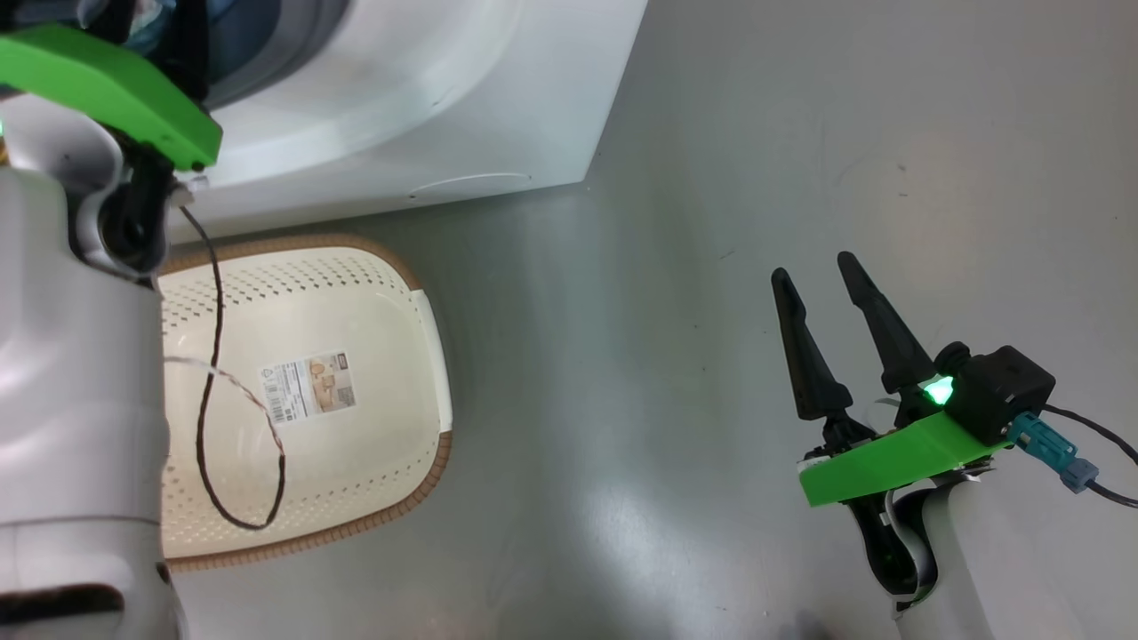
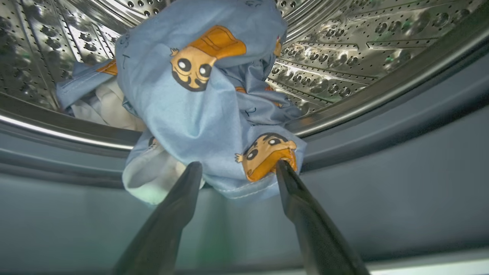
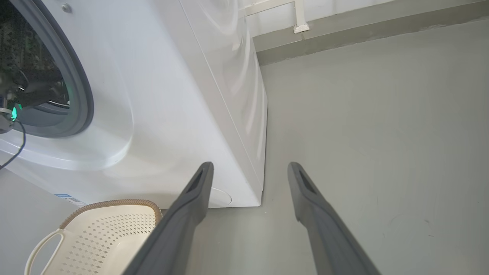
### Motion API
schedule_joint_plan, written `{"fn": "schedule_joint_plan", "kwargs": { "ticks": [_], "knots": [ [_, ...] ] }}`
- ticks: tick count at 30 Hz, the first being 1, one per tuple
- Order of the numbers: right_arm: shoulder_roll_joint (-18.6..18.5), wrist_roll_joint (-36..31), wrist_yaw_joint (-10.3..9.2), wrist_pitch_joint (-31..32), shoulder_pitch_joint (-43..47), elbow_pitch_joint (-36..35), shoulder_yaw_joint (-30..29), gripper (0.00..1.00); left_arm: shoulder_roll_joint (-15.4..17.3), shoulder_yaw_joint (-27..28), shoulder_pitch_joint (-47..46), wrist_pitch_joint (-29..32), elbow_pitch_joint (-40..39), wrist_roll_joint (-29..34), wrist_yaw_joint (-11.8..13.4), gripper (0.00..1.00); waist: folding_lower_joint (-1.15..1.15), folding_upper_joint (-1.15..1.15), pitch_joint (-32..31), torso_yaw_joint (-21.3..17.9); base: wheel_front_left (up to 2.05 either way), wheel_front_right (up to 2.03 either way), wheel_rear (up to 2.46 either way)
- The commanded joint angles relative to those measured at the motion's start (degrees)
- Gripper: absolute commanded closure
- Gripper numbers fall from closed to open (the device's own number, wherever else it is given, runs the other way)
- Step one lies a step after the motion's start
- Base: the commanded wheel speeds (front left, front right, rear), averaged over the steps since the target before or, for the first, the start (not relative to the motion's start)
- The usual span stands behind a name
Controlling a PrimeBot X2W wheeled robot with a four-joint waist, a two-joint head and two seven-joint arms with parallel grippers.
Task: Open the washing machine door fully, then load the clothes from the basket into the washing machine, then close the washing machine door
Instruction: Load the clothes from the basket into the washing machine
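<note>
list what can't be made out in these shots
- Head view: basket's left side, covered by the left arm; its label's print, too small to read.
- Left wrist view: cream clothes, mostly behind the blue garment.
- Right wrist view: drum's inside, too dark; basket's near end, cut off by the bottom edge.

The glossy white left arm (image 1: 71, 356) trails a thin dark cable (image 1: 219, 293). Bright green plates (image 1: 889, 462) cap both wrists; the right gripper (image 1: 813, 267) shows tapered black fingers (image 1: 805, 356), a boxy black camera (image 1: 1013, 391) (green light (image 1: 939, 389) glowing) and a teal plug (image 1: 1049, 449).
</note>
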Motion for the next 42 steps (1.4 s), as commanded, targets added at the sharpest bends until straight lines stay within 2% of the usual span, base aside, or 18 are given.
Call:
{"fn": "schedule_joint_plan", "kwargs": {
  "ticks": [1, 16, 25, 26, 27, 28, 33, 42],
  "knots": [
    [0.63, 0.45, 0.09, -0.27, 1.06, -1.17, 1.51, 0.00, 3.07, 0.48, -2.18, 1.04, 0.58, 0.34, 0.53, 0.00, 0.00, 0.00, 0.43, -0.20, 0.00, 0.00, 0.00],
    [0.67, 1.36, 0.09, -0.27, 0.92, -0.83, 2.55, 0.00, 3.86, 1.82, -7.84, 1.83, 10.55, -0.42, 6.05, 0.00, 0.00, 0.00, 1.23, -1.70, 0.00, 0.00, 0.00],
    [0.67, 1.78, 0.09, -0.27, 1.00, -0.67, 3.02, 0.00, 4.03, 2.53, -9.15, 2.77, 14.37, -1.63, 7.81, 0.00, 0.00, 0.00, 1.20, -1.96, 0.00, 0.00, 0.00],
    [0.67, 1.79, 0.09, -0.27, 1.01, -0.66, 3.04, 0.00, 4.01, 2.41, -9.36, 3.02, 14.74, -1.62, 7.92, 0.15, 0.00, 0.00, 1.22, -1.95, 0.00, 0.00, 0.00],
    [0.67, 1.81, 0.09, -0.27, 0.99, -0.65, 3.08, 0.00, 3.97, 2.25, -9.55, 3.29, 15.05, -1.62, 7.87, 0.54, 0.00, 0.00, 1.26, -1.98, 0.00, 0.00, 0.00],
    [0.67, 1.86, 0.09, -0.27, 0.97, -0.66, 3.13, 0.00, 3.90, 2.16, -9.72, 3.43, 15.30, -1.71, 7.71, 1.00, 0.00, 0.00, 1.31, -2.00, 0.00, 0.00, 0.00],
    [0.67, 2.13, 0.09, -0.27, 0.76, -0.67, 3.21, 0.00, 3.99, 0.59, -10.21, 1.50, 15.21, -0.87, 5.74, 1.00, 0.00, 0.00, 1.63, -2.08, 0.00, 0.00, 0.00],
    [0.67, 2.59, 0.09, -0.27, 0.31, -1.02, 3.14, 0.00, 5.22, -3.19, -11.69, -15.38, 11.50, 2.82, 1.67, 1.00, 0.00, 0.00, 3.03, -1.88, 0.00, 0.00, 0.00]
  ]
}}
